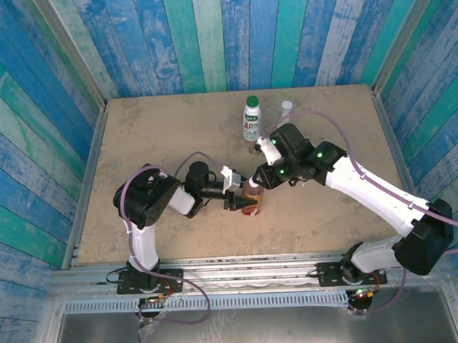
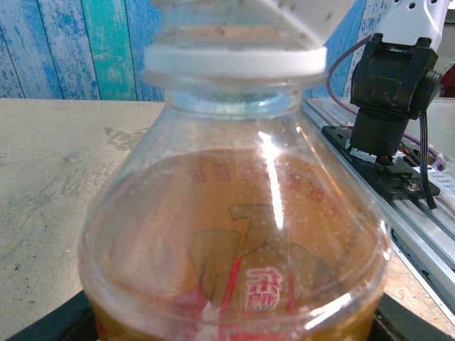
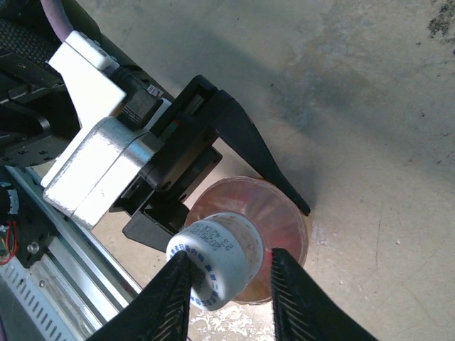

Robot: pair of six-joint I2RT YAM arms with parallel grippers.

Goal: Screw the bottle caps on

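Overhead, the amber bottle [image 1: 254, 208] is seen upright on the table [image 1: 151, 129], clamped at its body by the left gripper [image 1: 248, 202], with the right gripper [image 1: 257, 179] directly above it. From the left wrist, a white cap [image 2: 234, 60] is shown tilted at the top of the neck, not seated. From the right wrist, the cap is bracketed by the right fingers [image 3: 178, 298]; whether it is pinched cannot be told.

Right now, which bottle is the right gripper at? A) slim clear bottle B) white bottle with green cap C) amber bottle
C: the right gripper straddles the white cap on the amber bottle, which the left gripper holds by its body.
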